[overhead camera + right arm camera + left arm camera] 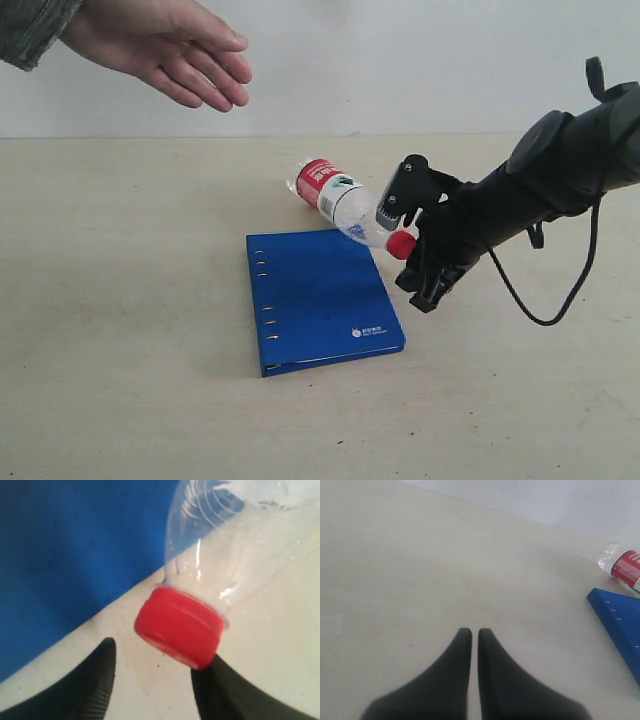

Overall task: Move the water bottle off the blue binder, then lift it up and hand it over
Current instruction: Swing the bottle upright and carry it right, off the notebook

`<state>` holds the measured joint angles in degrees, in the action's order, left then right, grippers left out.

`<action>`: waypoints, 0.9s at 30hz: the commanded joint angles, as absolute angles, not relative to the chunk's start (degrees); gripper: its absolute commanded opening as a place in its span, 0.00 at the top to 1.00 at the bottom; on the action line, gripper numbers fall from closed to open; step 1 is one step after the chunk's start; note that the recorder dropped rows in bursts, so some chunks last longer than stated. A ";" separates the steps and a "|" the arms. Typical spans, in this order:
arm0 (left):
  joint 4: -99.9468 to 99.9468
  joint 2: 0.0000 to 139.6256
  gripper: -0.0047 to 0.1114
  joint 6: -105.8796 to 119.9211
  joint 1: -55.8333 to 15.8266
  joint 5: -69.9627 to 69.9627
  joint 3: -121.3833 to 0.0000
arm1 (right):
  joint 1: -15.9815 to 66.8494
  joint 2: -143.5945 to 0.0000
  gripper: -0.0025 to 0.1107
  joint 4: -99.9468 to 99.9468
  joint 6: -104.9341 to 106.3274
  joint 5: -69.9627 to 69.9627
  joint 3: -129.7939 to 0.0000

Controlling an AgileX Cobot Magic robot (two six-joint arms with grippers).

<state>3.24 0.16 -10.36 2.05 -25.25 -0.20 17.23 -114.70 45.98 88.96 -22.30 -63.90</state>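
Flat blue binder (320, 300): clear red-capped plastic bottle (335, 198) over its corner.
Right tool (405, 255): spread astride cap (179, 627), to nudge.
Left tool (474, 640): pressed together.

Clear water bottle (335, 198) w/ red cap, on side, neck at blue binder (320, 300) far corner; binder flat, closed.

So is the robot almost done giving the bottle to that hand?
Not yet. Done: nothing really; the water bottle lies on its side, neck across a corner of the blue binder. In hand: the right end effector is open around the red cap, not gripping. Left: sliding the bottle off, lifting, and handing over to the open hand.
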 commanded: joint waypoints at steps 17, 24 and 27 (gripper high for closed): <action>3.26 0.00 0.92 -10.86 2.17 -24.93 0.00 | 17.14 -114.51 0.72 59.72 87.11 -14.35 -64.13; 3.26 0.00 0.92 -10.86 2.17 -24.93 0.00 | 17.14 -114.51 0.98 59.72 85.97 -12.35 -64.13; 3.26 0.00 0.92 -10.86 2.17 -24.93 0.00 | 17.14 -113.55 0.98 59.72 83.25 -10.33 -64.13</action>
